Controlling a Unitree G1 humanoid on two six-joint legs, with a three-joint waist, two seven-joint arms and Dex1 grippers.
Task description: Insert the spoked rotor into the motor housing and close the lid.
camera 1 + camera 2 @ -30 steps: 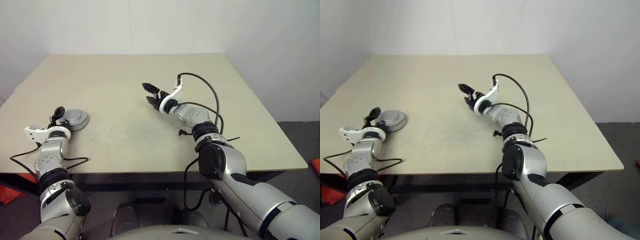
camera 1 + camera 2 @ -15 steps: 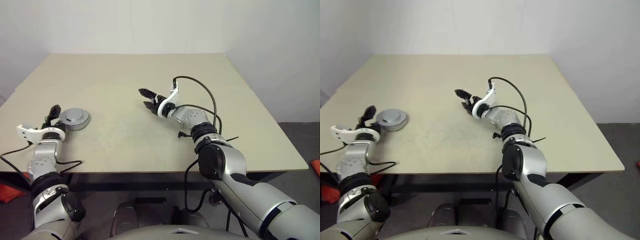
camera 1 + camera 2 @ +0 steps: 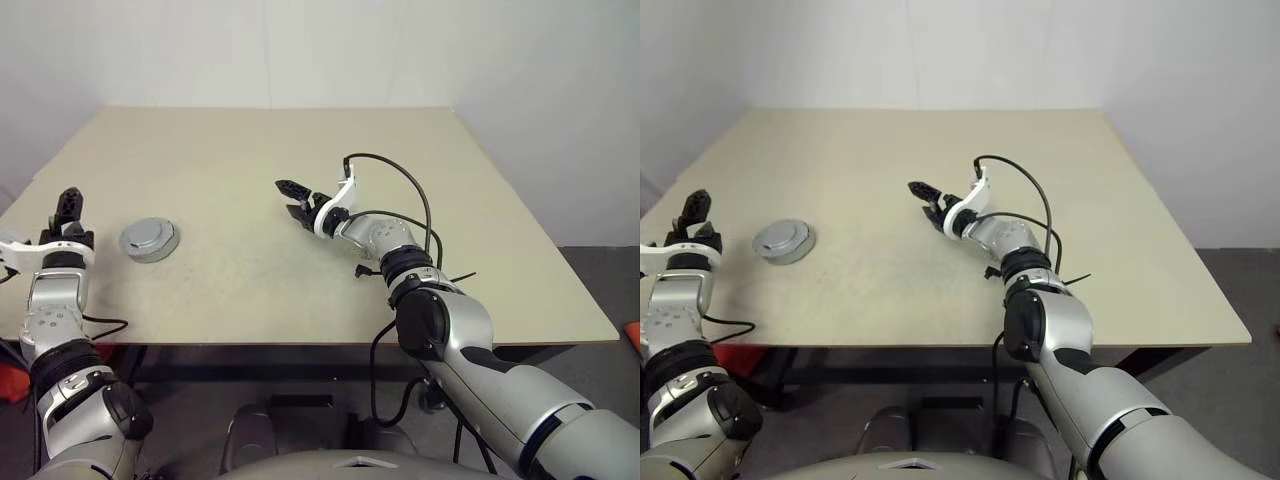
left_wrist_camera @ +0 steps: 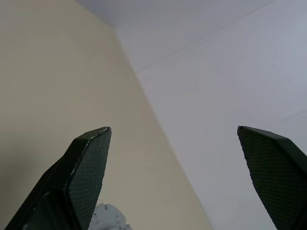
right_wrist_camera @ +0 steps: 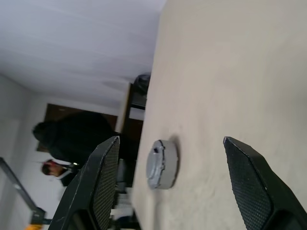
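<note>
just pulled my left gripper (image 3: 66, 208) up off the lid (image 3: 148, 239), fingers spread | closed housing sits near table's left edge | right gripper (image 3: 291, 198) spread, empty | looks finished

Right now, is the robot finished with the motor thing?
It looks finished. The lid sits closed on the motor housing on the table, so no rotor can be seen. Both the left gripper and right gripper are open, holding nothing. Nothing visible remains.

One table (image 3: 300, 270), one closed motor housing (image 3: 149, 240), two claws, left claw (image 3: 67, 212), right claw (image 3: 293, 198)
</note>
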